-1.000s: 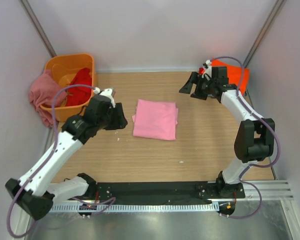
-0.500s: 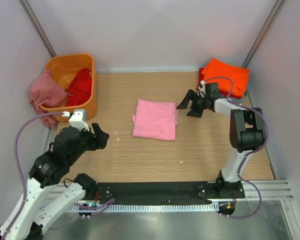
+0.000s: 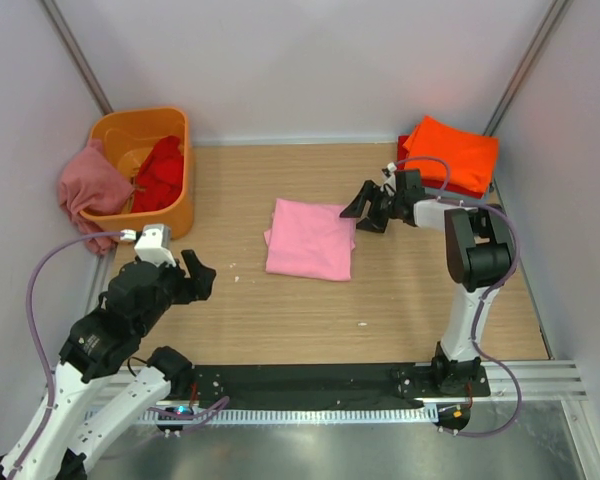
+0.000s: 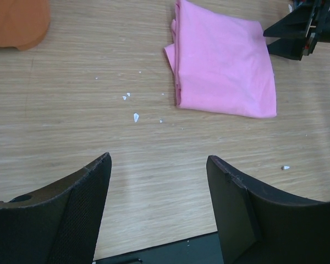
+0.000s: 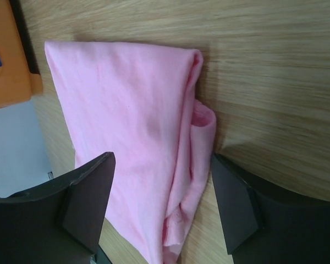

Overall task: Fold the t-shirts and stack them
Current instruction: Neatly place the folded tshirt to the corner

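the folded light pink t-shirt (image 3: 310, 238) lies flat in the middle of the wooden table (image 3: 280, 310). the right gripper (image 3: 365, 205) sits at its far right corner, so close that touching and just beside cannot be told apart from above. from that gripper the shirt spreads away toward the robot's left and toward the near edge. the shirt is close to square, with no strong long axis, and it lies slightly skewed to the table edges. in the right wrist view the right gripper (image 5: 160, 159) has its jaws apart, and the shirt's thick layered edge (image 5: 195, 126) lies under the gap, not yet pinched.

the right arm is much the nearer one. its forearm reaches low and nearly level from the right side toward the centre, and its upper link stands upright over its base.

the left gripper (image 3: 195, 275) hangs over bare wood, well apart from the shirt and to its left and nearer side. its jaws stand apart with nothing between them, and its arm is folded up on its own side.

a folded orange t-shirt (image 3: 450, 152) rests in the far right corner. that looks like the stack, so closing on the layered edge and carrying the pink shirt there seems the likely next step. a red t-shirt (image 3: 160, 170) lies in the orange tub (image 3: 175, 215), and a dusty rose t-shirt (image 3: 88, 188) hangs over its side.
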Tool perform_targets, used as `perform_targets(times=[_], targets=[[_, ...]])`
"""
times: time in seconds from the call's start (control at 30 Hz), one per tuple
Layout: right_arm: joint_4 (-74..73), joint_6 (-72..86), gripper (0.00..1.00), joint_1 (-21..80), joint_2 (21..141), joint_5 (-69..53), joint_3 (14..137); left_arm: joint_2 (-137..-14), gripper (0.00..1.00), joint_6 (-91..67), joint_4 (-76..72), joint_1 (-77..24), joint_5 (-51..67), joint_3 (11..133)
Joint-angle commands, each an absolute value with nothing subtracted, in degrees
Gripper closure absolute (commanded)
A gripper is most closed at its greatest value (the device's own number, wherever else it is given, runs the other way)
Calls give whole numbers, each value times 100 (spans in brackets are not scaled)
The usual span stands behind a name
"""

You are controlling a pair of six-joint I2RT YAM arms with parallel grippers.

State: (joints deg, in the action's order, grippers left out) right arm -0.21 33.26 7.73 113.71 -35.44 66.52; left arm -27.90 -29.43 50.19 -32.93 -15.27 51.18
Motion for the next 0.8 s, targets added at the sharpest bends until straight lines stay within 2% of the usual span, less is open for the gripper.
perform_targets(times=[0.0, 0.23, 0.27, 0.33, 0.37, 0.43, 0.63, 0.77], targets=[[-36, 3454, 25, 1080, 11786, -3234, 6522, -2830, 29, -2918, 4772, -3305, -1661, 5106], [553, 3928, 57, 1370, 11690, -3357, 6153, -2795, 28, -2918, 4764, -3305, -1775, 5071], [606, 3998, 66, 1397, 11672, -3392, 6126, -2795, 28, -2918, 4772, -3305, -1784, 5071], [738, 4060, 76, 1441, 11602, -3445, 6099, -2813, 28, -2918, 4781, -3296, -1793, 5080], [738, 4087, 87, 1450, 11523, -3489, 6169, -2821, 28, -2918, 4781, -3305, -1802, 5080], [607, 4113, 99, 1441, 11365, -3516, 6284, -2821, 28, -2927, 4790, -3305, -1810, 5080], [-894, 3658, 99, 1407, 10495, -3007, 7504, -2725, 28, -2944, 4799, -3305, -1863, 5063], [-2325, 3261, 99, 1275, 10511, -2602, 9004, -2646, 28, -2927, 4773, -3305, -1872, 5045]])
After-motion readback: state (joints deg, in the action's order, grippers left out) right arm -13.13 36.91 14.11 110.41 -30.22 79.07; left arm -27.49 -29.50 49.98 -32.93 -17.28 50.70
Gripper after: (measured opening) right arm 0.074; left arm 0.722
